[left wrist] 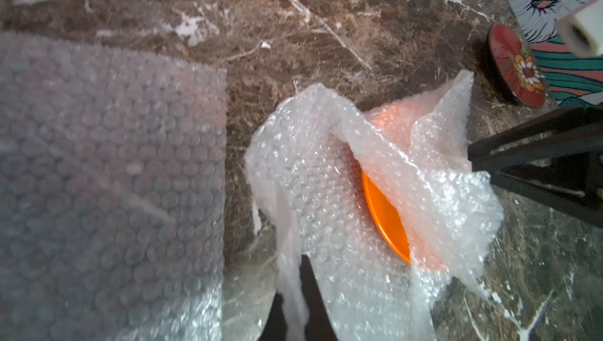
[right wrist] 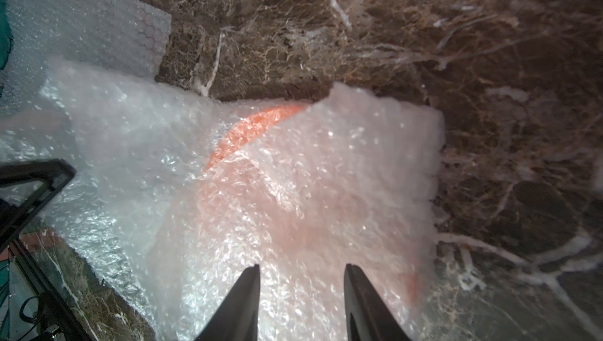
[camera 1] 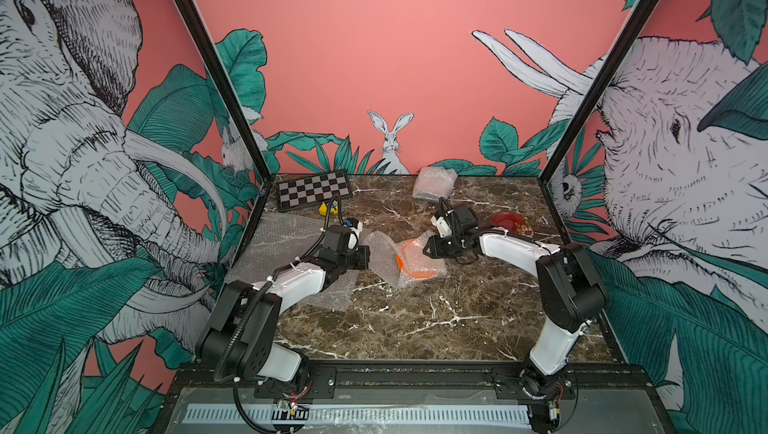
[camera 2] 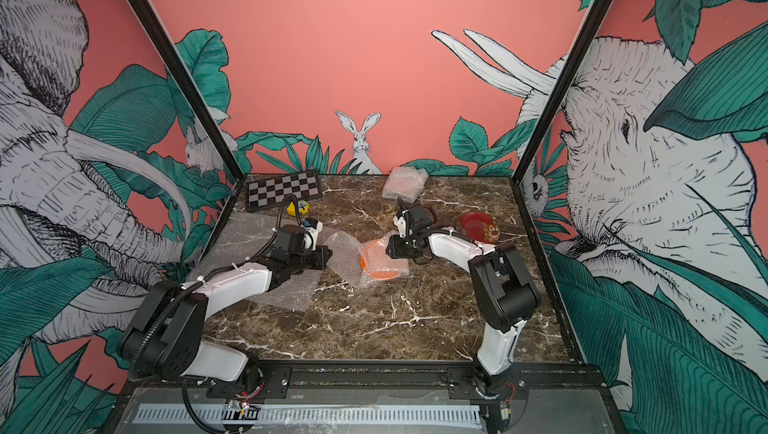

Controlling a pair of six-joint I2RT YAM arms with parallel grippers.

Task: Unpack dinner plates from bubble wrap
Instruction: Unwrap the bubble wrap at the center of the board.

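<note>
The left gripper (left wrist: pixel 295 290) has its fingers pressed together on a thin, stretched flap of bubble wrap (left wrist: pixel 310 192), shown close up in the left wrist view. The flap belongs to the sheet folded loosely around the orange plate (left wrist: pixel 386 221), whose bare rim shows through a gap in the folds. The right gripper (right wrist: pixel 301 270) is at the far side of the orange plate, fingers apart, straddling the wrap that covers it. Whether they press down on it cannot be told. In both top views the orange plate (camera 1: pixel 415 265) lies mid-table between the two grippers, half covered.

Left of the orange plate, a flat bubble wrap sheet (camera 1: pixel 282 240) is spread under the left arm. Right of it and a little behind, the dark red flowered plate (camera 1: pixel 509 223) lies bare on the marble table (camera 1: pixel 415 328). Well behind the orange plate, a closed bubble wrap bundle (camera 1: pixel 434 183) sits by the wall, its contents hidden. A checkered board (camera 1: pixel 313 195) lies behind and to the left.

The step in hand appears to be folding the wrap over the orange plate. A good fold would go low, slow and over the plate while the right gripper steadies it, so the plate stays put rather than flips. The thin film could tear or slip.
</note>
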